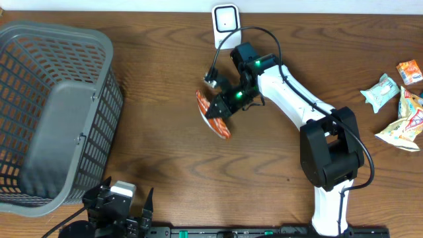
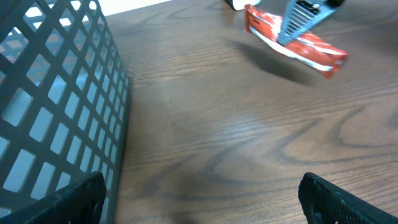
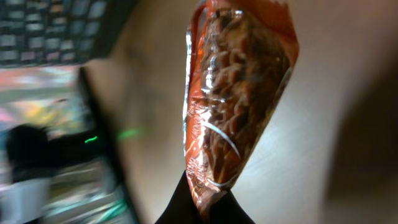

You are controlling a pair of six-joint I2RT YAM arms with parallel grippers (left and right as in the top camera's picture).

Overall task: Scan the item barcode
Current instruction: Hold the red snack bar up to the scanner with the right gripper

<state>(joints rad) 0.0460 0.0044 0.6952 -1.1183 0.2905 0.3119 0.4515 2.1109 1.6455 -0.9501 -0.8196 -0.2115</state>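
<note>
**A:** The right arm (image 1: 291, 92) reaches from its near-right base, white forearm running far and left, elbow (image 1: 330, 155) bent high.

**B:** And its wrist (image 1: 250, 63) turns back toward the near left, green lights glowing. The right gripper (image 1: 217, 111) has its jaws pinched tight on the packet (image 1: 223, 129), holding it aloft.

**A:** Over to the left arm (image 1: 109, 208), sitting low at the near edge, on the left.

**B:** The left gripper (image 1: 125, 188) points far, jaws spread wide, nothing between them. Its wrist view shows both fingers (image 2: 74, 199) well apart.
</note>
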